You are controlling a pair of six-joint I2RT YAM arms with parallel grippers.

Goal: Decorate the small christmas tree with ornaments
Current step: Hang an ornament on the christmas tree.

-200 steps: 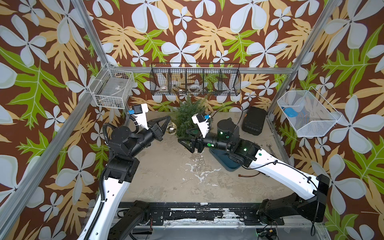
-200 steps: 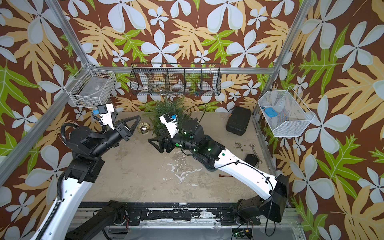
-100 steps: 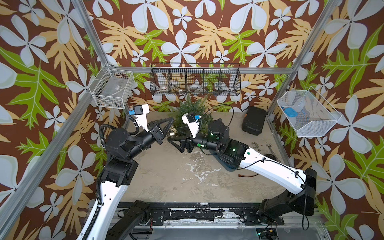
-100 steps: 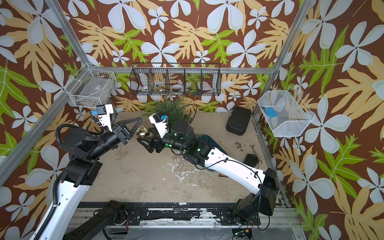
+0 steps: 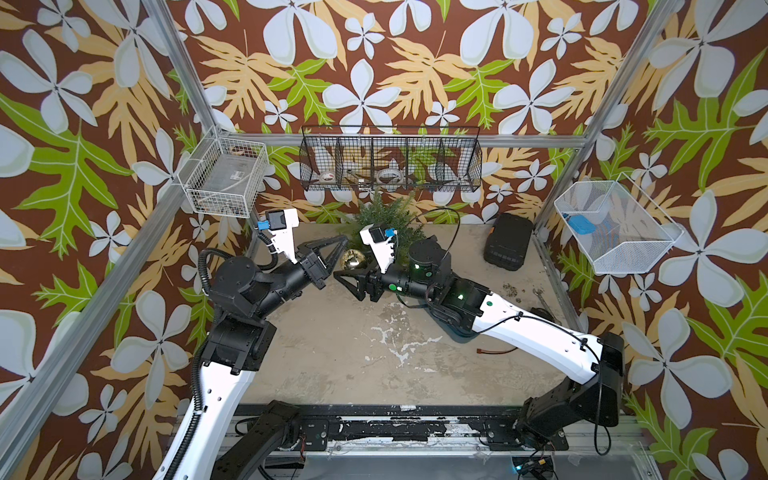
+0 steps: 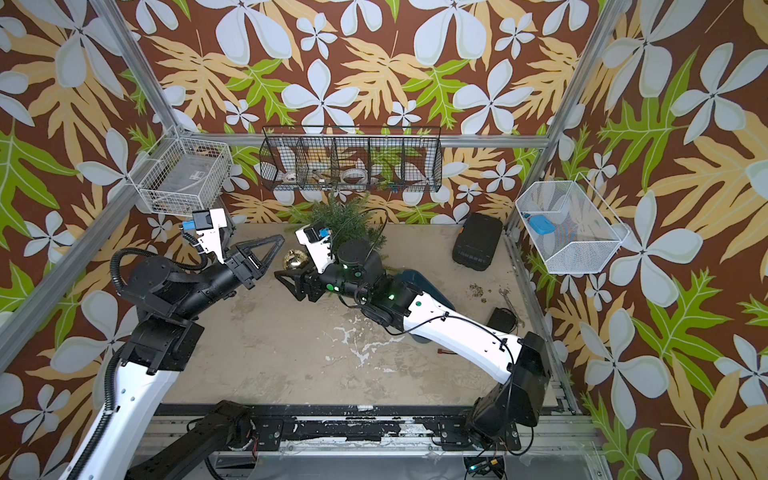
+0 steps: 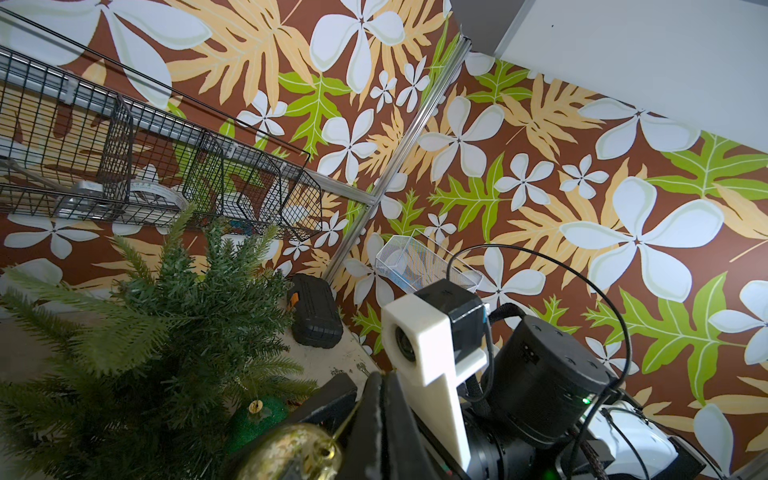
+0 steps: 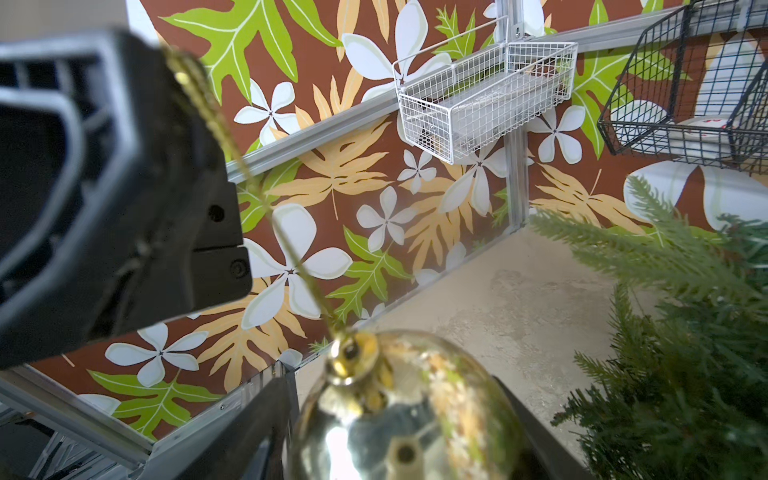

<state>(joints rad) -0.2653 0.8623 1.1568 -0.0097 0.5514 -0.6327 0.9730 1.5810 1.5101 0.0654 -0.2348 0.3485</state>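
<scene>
On the back wall, a black wire basket (image 5: 390,160) with several compartments holds pale rings (image 5: 388,176). On the side walls, a white wire basket (image 5: 222,176) carries a clear flat pack and a white mesh basket (image 5: 615,226) a blue thing (image 5: 579,224). The small christmas tree (image 5: 386,216) stands upright at the middle back of the table (image 5: 332,357), its tip just under the black basket. A glittery green ball (image 7: 253,419) shows among its low branches. The gold ball (image 5: 353,259) hangs off the table just beside the tree, cap up. Its gold cord (image 8: 286,245) runs slanting up into the left gripper (image 5: 343,240), whose jaws are closed on the cord. The right gripper (image 5: 344,282) has its jaws apart on either side of the ball; I cannot tell whether they press it. A black case (image 5: 508,242) lies near the back right corner, well apart, and a dark blue thing (image 6: 411,276) is mostly hidden under the right arm.
</scene>
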